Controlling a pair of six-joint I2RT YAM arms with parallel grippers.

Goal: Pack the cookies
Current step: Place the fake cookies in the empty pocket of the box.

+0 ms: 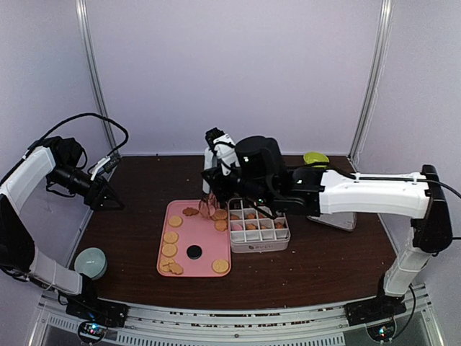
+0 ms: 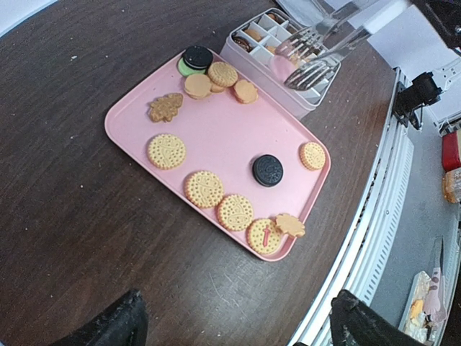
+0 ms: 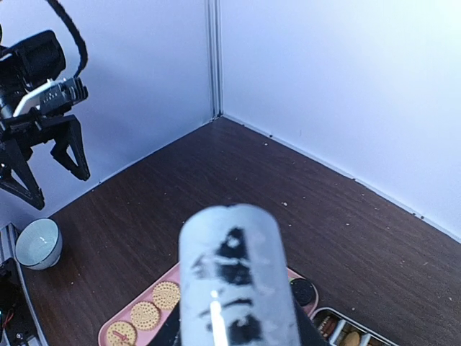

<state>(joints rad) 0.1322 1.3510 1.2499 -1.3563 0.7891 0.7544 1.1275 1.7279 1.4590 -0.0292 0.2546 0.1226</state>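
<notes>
Several cookies lie on a pink tray, mostly golden rounds, with a dark one and a stack at the far corner. They also show in the top view. More cookies fill a white compartment box. My right gripper is shut on metal tongs, whose tips hang over the seam between tray and box and look empty. The tongs' handle hides the right fingers. My left gripper is open and empty, off the tray's left over the table.
A pale bowl sits at the near left corner of the table. A green object lies at the back right and a grey flat object lies right of the box. Walls close the back and both sides.
</notes>
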